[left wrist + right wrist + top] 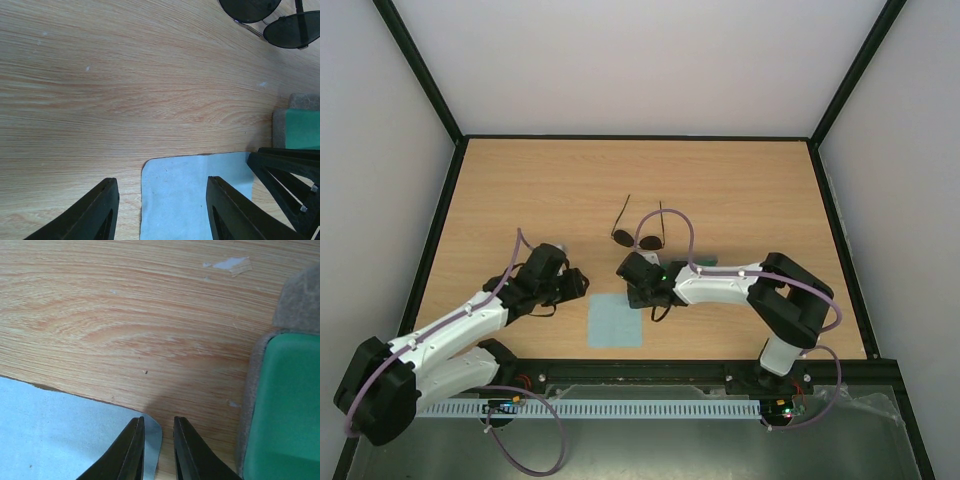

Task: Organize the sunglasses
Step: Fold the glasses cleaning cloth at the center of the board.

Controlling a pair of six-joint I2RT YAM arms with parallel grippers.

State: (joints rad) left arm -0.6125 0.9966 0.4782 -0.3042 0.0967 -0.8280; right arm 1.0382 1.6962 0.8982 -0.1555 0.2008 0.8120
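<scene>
Table (pixel 740 200): wooden, with all the items in its middle and near part.

Case (pixel 285 405): grey shell with green lining showing, so I read it as open. It lies just beside one corner of the cloth and is partly hidden under the right arm in the top view.

Cloth (pixel 616 320): light blue, lying flat near the front edge between the two arms.

Sunglasses (pixel 638 238): on bare wood beyond the cloth, with the temple arms unfolded and pointing away from the arm bases. Neither gripper touches them, and they are apart from the case.

Left gripper (pixel 162 185): fingers spread over one edge of the cloth, with nothing between them.

Right gripper (pixel 159 427): fingers drawn nearly together with only a slim gap, right at the cloth's corner. I cannot tell whether they pinch the fabric or sit just above it.

Progress (my judgement): early. The glasses are neither folded nor in the case. Still to do: pick them up, fold the temples and put them away. What the cloth is for is unclear to me.
</scene>
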